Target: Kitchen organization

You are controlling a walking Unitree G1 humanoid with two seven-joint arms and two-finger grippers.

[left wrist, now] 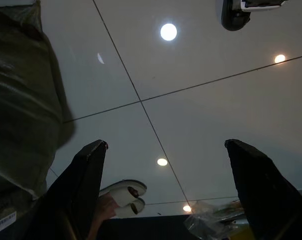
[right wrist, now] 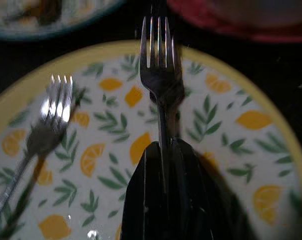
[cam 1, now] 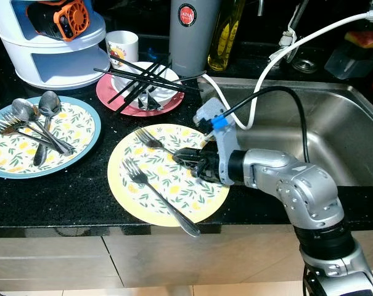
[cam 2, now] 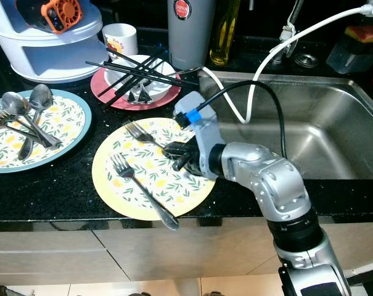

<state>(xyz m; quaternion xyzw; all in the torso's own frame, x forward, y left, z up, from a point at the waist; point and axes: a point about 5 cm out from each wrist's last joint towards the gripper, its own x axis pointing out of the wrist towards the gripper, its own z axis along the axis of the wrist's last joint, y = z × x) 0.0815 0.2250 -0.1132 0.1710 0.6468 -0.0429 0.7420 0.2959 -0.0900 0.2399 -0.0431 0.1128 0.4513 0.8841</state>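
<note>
The right claw (cam 1: 185, 158) lies low over the yellow plate (cam 1: 131, 197), its two black fingers (right wrist: 163, 195) pressed together on the handle of a fork (right wrist: 159, 70). The right wrist view makes this plain: the handle runs between the fingers and the tines point away from them toward the plate's far rim. The head views show the same fork (cam 1: 150, 140) on the far half of the yellow plate, its tines toward the red plate (cam 1: 112, 97); whether it is lifted or resting on the plate I cannot quite tell.

A second fork (cam 1: 158, 196) lies on the near half of the yellow plate, apart from the claw, its handle running out over the near rim toward the tabletop (cam 1: 63, 197) edge. In the right wrist view it appears beside the gripped fork as a blurred, shiny shape (right wrist: 48, 117).

Away from the sink (cam 1: 334, 135), beyond the yellow plate, sits a blue-rimmed plate (cam 1: 81, 148) carrying spoons (cam 1: 45, 117) and more forks. Behind the yellow plate, the red plate holds a white bowl (cam 1: 164, 92) with black chopsticks (cam 1: 143, 77) laid across it, and a white mug (cam 1: 121, 46) stands just behind that. A grey cylindrical canister (cam 1: 192, 34) and a bottle of yellow oil (cam 1: 226, 34) stand behind the sink's near corner.

The left claw (left wrist: 165, 195) has its fingers spread wide with nothing between them; its wrist view looks down at a tiled floor with round light reflections.
</note>
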